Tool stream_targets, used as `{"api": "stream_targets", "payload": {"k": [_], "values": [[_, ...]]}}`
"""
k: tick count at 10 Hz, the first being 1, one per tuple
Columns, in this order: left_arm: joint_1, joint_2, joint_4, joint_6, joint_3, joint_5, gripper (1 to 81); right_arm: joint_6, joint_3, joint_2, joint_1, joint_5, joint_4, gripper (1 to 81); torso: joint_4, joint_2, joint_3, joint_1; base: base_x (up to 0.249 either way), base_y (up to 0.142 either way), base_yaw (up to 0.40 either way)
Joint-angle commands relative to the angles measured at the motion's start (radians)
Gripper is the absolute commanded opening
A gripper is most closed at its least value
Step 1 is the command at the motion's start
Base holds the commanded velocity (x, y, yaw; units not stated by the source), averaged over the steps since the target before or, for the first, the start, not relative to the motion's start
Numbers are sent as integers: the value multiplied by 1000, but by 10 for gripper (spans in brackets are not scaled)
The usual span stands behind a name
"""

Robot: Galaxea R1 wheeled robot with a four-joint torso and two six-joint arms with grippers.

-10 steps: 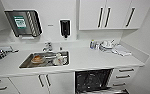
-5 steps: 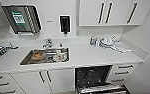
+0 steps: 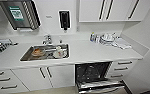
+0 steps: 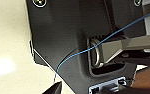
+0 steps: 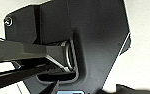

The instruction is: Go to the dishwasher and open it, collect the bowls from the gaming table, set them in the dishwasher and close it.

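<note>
A: The dishwasher (image 3: 96, 76) sits under the counter (image 3: 91, 53), right of the sink (image 3: 47, 52), door hanging open.
B: And the grippers' fingers?
A: Can't tell, possibly hidden behind the dark plates.

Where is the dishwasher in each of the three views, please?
Head view: the dishwasher sits low, right of centre, under the counter, door lowered.
Left wrist view: the robot's dark plate over pale floor.
Right wrist view: its dark plate, floor beyond.
Shared landmark: probably the pale floor, at the head view's bottom edge.
</note>
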Motion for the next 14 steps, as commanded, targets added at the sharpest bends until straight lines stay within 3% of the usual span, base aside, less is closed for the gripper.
{"api": "stream_targets", "payload": {"k": [1, 5, 8, 9, 10, 12, 13, 14], "values": [[-23, -10, -2, 0, 2, 67, 811, -3, 39, -25, 22, -49, 28, 811, 0, 98, 99, -63, 0, 0, 0], [-23, -10, -2, 0, 2, 67, 811, -5, 38, -27, 24, -49, 25, 811, 0, 217, 209, -141, 0, 0, 0], [-23, -10, -2, 0, 2, 67, 811, -5, 38, -27, 22, -49, 26, 811, 0, 305, 305, -146, 0, 0, 0], [-23, -9, -2, 1, 2, 67, 811, -5, 38, -28, 22, -49, 26, 811, 0, 251, 334, -131, 0, 0, 0], [-22, -7, -1, 0, 2, 67, 811, -5, 38, -28, 22, -50, 26, 811, 0, 272, 354, -134, 0, 0, 0], [-22, -1, -1, 0, 2, 67, 811, -6, 38, -28, 22, -49, 23, 811, 0, 287, 371, -136, 0, 0, 0], [-23, 0, -1, 0, 2, 67, 811, -8, 38, -30, 22, -49, 22, 811, 0, 288, 339, -136, 0, 0, 0], [-22, 0, -1, 0, 2, 65, 811, -9, 38, -30, 22, -49, 22, 811, 0, 288, 349, -138, 0, 0, 0]]}}
